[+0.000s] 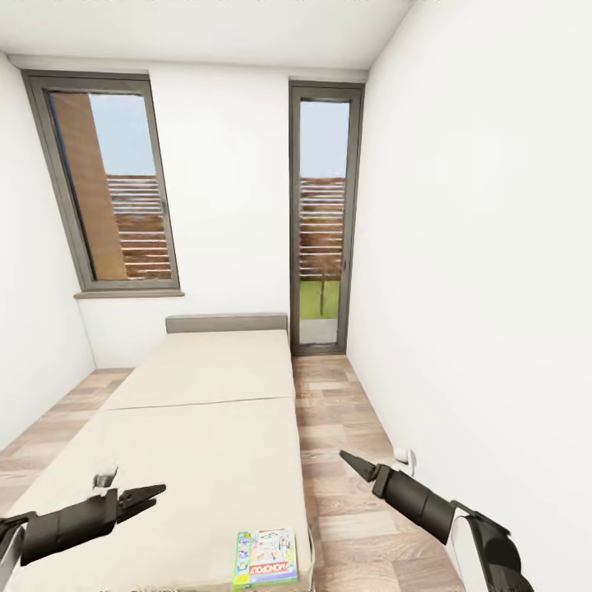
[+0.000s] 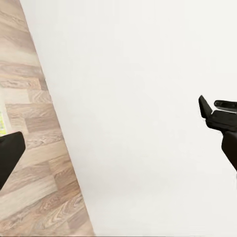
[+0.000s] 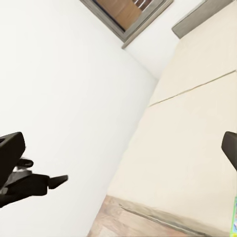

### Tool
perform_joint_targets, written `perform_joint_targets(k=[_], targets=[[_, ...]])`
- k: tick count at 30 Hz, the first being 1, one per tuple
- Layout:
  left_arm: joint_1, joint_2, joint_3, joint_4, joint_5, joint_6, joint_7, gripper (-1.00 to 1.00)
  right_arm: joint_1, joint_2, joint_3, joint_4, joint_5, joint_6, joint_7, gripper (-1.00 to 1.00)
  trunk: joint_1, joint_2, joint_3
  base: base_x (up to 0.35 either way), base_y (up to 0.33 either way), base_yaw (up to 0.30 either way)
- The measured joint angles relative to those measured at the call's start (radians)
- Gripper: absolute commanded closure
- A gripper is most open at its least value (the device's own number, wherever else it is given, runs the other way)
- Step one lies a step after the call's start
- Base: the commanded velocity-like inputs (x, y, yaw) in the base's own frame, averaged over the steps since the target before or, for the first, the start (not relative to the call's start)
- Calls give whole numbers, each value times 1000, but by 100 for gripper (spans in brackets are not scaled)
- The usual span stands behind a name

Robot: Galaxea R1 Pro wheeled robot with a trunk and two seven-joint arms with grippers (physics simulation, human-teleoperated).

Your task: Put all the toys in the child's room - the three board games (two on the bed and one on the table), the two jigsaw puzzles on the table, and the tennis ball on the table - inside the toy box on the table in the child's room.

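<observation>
Game: 1 board game (image 1: 265, 558) lies at the bed (image 1: 205, 427) foot's right corner.
Hands: left hand (image 1: 141, 496) and right hand (image 1: 355, 465) open, empty.
Tip: open wide, grab the box's edges.

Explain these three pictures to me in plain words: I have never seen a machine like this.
This is a simulated wheeled robot with two arms. The large picture is from a camera on its head; the two small ones are from cameras on each wrist, looking along the fingers. In the head view the black left gripper hangs over the long beige bed, and the black right gripper hangs over the brown wood-plank floor near the white wall. Both look open and hold nothing. One colourful flat Monopoly board game box lies on the bed's near end, by its right edge. Behind the bed are a grey-framed window and a tall, narrow glass door.
</observation>
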Motion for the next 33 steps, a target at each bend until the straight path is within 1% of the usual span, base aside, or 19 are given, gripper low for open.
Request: perform_joint_targets(k=[1,2,6,8,14,17,18,20,24,28,31,33], targets=[[0,-6,-12,26,1,-9,20,-100,-6,0,0,12,1,0,0,-100,0,0,0,-217,0,0],[0,-8,-16,39,1,-16,28,-100,-8,-1,-1,18,0,0,1,-100,0,0,0,-234,0,0],[0,-22,-27,73,1,-60,48,-100,-13,-4,-4,33,0,-1,1,-100,0,0,0,-177,0,0],[0,-37,-31,86,0,-99,53,-100,-15,-6,-5,38,-2,-1,1,-100,0,0,0,-73,0,0],[2,-56,-29,106,2,-152,59,-100,-18,-4,-6,43,-6,0,0,-100,0,0,0,-31,0,0],[3,-61,-29,127,1,-165,62,-100,-18,-3,-6,43,-6,1,0,-100,0,0,0,-9,0,0],[3,-63,-30,138,0,-171,64,-100,-18,-3,-6,43,-6,1,0,-100,0,0,0,-4,0,0],[3,-71,-31,193,-1,-199,84,-100,-18,-2,-6,44,-6,0,-1,-100,0,0,0,-3,0,0],[3,-82,-33,236,4,-241,119,-100,-18,-1,-6,44,-6,0,-1,-100,0,0,0,-85,0,0],[3,-104,-33,253,6,-260,147,-100,-18,-2,-6,44,-7,0,1,-100,0,0,0,-228,0,0],[3,-130,-32,261,6,-267,184,-100,-18,-3,-6,44,-7,-1,1,-100,0,0,0,-146,0,0],[3,-141,-31,264,6,-269,203,-100,-18,-3,-6,44,-7,0,1,-100,0,0,0,-75,0,0]])
